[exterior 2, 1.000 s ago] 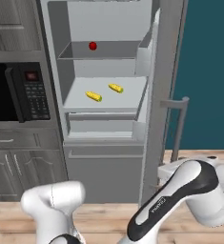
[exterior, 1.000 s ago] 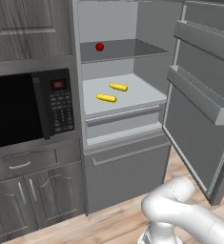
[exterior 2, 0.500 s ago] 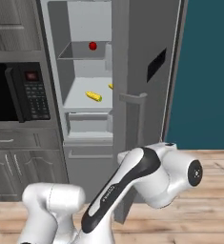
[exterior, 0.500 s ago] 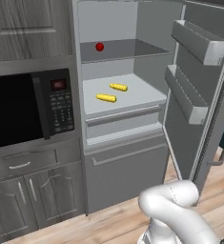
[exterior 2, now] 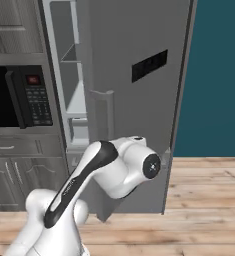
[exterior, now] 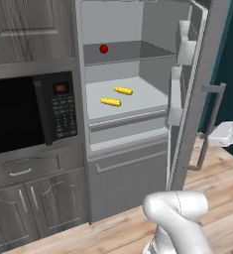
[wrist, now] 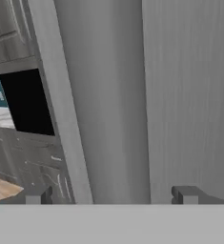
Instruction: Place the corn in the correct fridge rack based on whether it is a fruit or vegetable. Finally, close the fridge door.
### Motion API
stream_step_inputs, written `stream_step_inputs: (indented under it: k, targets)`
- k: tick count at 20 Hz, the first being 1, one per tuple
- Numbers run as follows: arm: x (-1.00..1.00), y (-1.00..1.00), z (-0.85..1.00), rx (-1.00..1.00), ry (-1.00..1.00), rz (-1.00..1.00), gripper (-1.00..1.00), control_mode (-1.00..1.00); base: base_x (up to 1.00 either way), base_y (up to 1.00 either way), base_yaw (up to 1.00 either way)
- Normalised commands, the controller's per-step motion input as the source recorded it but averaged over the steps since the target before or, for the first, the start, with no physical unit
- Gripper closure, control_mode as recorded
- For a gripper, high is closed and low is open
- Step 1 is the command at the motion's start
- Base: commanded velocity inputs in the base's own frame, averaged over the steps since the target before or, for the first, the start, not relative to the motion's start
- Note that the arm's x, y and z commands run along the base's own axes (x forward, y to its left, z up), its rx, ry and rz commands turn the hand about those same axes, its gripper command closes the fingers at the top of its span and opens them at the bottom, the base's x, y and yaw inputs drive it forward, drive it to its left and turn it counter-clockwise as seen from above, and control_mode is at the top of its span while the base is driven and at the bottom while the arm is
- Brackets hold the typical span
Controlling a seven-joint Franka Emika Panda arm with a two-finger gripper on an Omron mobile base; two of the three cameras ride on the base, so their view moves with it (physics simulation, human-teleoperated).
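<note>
Two small yellow corn cobs [exterior: 123, 90] [exterior: 110, 101] lie side by side on the pale fridge rack [exterior: 150, 94], apart from my gripper. The fridge door [exterior: 209, 69] stands partly swung in, its inner bins [exterior: 176, 94] facing the shelves. From the right, its grey outer face [exterior 2: 139, 110] with the dark display panel [exterior 2: 149, 65] and the vertical handle [exterior 2: 103, 116] hides most of the inside. My gripper [wrist: 111, 196] is open, with the door's vertical handle close in front, between its fingertips. A white part of my arm [exterior: 227, 134] shows beside the handle [exterior: 211, 124].
A small red ball [exterior: 103, 48] rests on the darker upper shelf. The black microwave [exterior: 33, 109] sits left of the fridge, above grey cabinets [exterior: 33, 213]. A grey drawer front [exterior: 130, 183] lies below the rack. A teal wall [exterior 2: 219, 75] and wooden floor [exterior 2: 209, 200] lie to the right.
The fridge door has swung a long way toward shut, and my arm has swept left with it along its outer face. Both cobs and the red ball lie where they were.
</note>
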Motion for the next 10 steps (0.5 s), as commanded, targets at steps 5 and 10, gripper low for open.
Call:
stream_step_inputs:
  k: [5,10]
  targets:
    - [0.54,0.80,0.17,0.14,0.00,0.05,-1.00,-1.00,0.00,0.00,0.00]
    - [0.59,0.78,0.07,0.05,-0.03,0.00,-1.00,-1.00,0.00,0.00,0.00]
